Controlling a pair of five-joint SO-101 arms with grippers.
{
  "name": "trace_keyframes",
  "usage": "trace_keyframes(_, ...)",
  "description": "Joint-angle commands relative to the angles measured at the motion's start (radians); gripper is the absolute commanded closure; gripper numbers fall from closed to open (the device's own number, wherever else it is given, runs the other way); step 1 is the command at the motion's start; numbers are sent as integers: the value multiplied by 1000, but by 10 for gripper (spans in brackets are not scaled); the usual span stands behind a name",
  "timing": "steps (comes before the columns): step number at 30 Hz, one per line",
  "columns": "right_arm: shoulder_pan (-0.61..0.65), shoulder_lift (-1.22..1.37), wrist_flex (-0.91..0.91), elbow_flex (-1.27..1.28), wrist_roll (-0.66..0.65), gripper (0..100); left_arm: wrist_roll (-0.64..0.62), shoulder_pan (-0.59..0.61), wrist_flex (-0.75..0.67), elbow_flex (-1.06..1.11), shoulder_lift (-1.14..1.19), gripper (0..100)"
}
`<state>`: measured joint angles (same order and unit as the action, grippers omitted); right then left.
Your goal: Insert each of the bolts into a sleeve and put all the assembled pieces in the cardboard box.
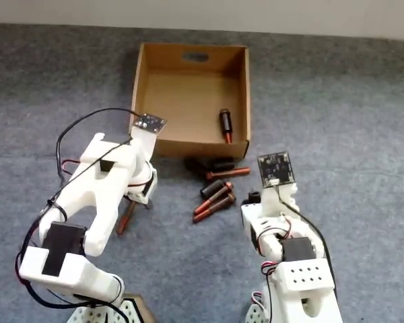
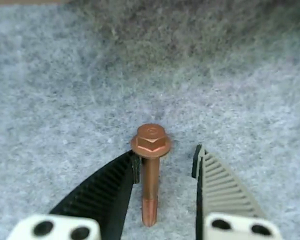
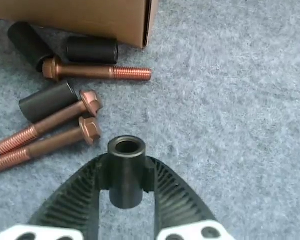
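A copper bolt [image 2: 151,165] lies on the grey carpet between the fingers of my left gripper [image 2: 166,161], which is open. The black finger touches the shank and the grey finger [image 2: 215,180] stands apart from it. In the high view this bolt [image 1: 126,217] sticks out from under the left arm. My right gripper [image 3: 126,172] is shut on an upright black sleeve [image 3: 126,150], also visible from above as the sleeve [image 1: 254,197]. Three loose bolts [image 3: 97,72] and three black sleeves [image 3: 47,101] lie in a pile before the cardboard box [image 1: 143,81]. One assembled piece [image 1: 225,126] lies inside the box.
The box's near wall [image 3: 90,15] stands right behind the pile [image 1: 212,182]. Open carpet [image 1: 337,121] stretches to the right of the box and between the two arms. A black cable [image 1: 87,121] loops off the left arm.
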<state>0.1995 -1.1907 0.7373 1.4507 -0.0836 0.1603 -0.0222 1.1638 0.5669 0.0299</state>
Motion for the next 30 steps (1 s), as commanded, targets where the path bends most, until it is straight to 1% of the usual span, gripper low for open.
trace_keyframes(1, -10, -15, -15, -8, 2, 992, 34, 48, 12, -31, -15, 809)
trace_keyframes(4, -10, -15, -15, -8, 2, 992, 135, 81, 12, -33, 47, 883)
trace_keyframes(6, -10, -15, -15, -8, 2, 992, 153, 84, 12, -39, 101, 939)
trace_keyframes(8, -10, -15, -15, -8, 2, 992, 158, 81, 12, -39, 140, 970)
trace_keyframes(16, -10, -15, -15, -8, 2, 992, 153, 50, 20, -102, 162, 873)
trace_keyframes(28, -10, -15, -15, -8, 0, 992, 153, 48, 11, -128, 171, 873)
trace_keyframes(30, -10, -15, -15, -8, 0, 992, 153, 48, -8, -125, 171, 874)
